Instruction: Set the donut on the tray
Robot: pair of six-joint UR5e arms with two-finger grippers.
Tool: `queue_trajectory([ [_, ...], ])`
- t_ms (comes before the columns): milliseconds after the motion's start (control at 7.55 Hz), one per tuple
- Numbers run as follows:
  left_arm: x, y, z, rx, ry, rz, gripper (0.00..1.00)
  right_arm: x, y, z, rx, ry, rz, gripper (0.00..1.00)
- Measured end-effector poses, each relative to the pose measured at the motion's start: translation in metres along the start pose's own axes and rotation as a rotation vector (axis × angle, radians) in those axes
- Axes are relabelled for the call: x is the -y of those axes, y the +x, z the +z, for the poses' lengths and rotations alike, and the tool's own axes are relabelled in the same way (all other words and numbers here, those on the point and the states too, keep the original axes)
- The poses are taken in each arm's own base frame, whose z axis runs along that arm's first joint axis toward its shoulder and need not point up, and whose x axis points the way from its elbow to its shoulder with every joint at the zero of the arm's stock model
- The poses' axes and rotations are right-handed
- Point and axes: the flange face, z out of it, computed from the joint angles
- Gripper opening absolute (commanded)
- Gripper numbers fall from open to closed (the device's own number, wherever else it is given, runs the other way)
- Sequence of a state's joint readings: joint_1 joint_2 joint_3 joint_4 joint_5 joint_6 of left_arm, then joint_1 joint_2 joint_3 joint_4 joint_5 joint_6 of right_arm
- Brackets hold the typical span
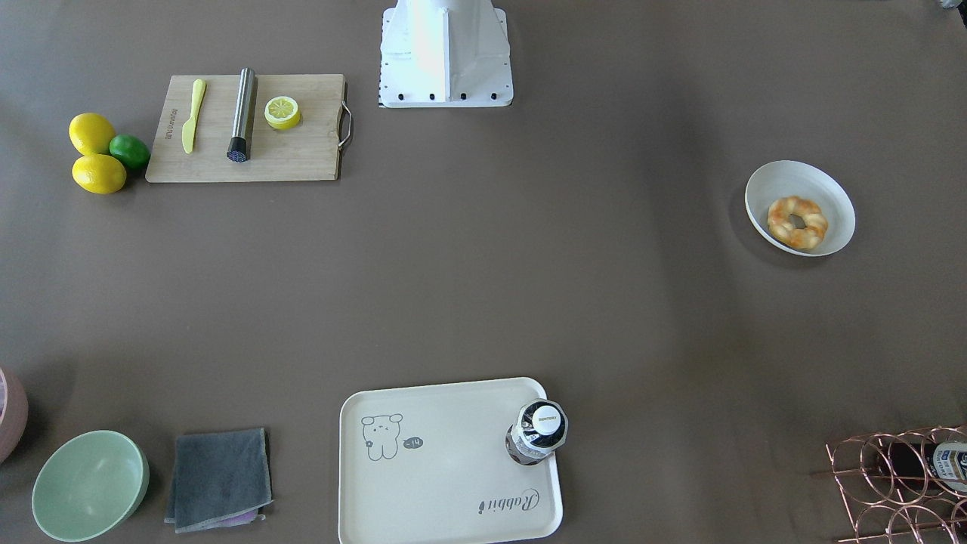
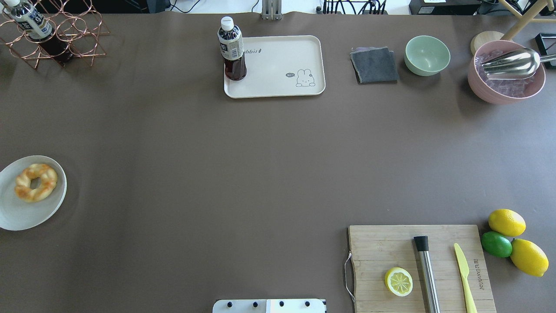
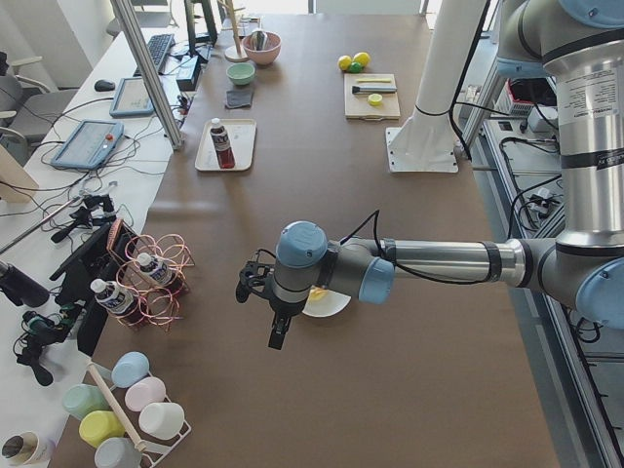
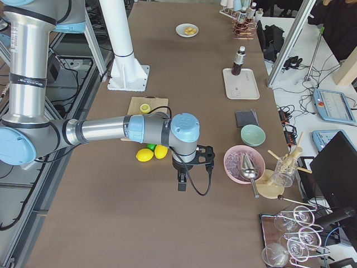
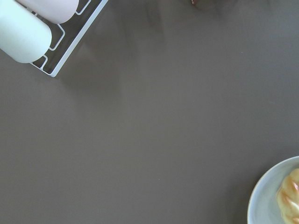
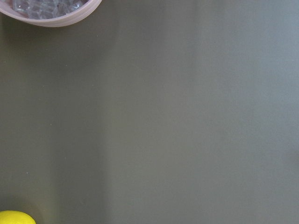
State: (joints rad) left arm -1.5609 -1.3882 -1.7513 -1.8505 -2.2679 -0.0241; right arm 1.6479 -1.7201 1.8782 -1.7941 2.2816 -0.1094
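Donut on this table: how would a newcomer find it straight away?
At the brown table's end opposite the wooden cutting board, a white plate sits alone. On it lies the donut, a twisted golden ring with a hole, unlike the smooth whole lemons.

I see my left pincer [image 3: 277,336] and right pincer [image 4: 182,184] only from the side, too small to tell if they are wide or closed. My left arm [image 3: 429,261] hides most of the plate [image 3: 329,305]. The left wrist view cuts off most of the donut [image 5: 290,199] at its edge.
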Motion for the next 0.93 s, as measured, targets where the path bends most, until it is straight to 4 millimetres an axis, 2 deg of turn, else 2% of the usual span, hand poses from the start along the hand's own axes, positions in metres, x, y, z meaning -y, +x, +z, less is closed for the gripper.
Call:
queue_trajectory([
  [398,-0.008,-0.003,0.006,-0.013,-0.049,-0.042,0.98,0.001,0.001,0.004,0.005,-0.009,0.002,1.0],
  [928,-0.007,0.008,0.006,-0.111,-0.105,-0.087,0.98,0.001,0.005,0.011,0.009,-0.018,-0.003,1.0],
])
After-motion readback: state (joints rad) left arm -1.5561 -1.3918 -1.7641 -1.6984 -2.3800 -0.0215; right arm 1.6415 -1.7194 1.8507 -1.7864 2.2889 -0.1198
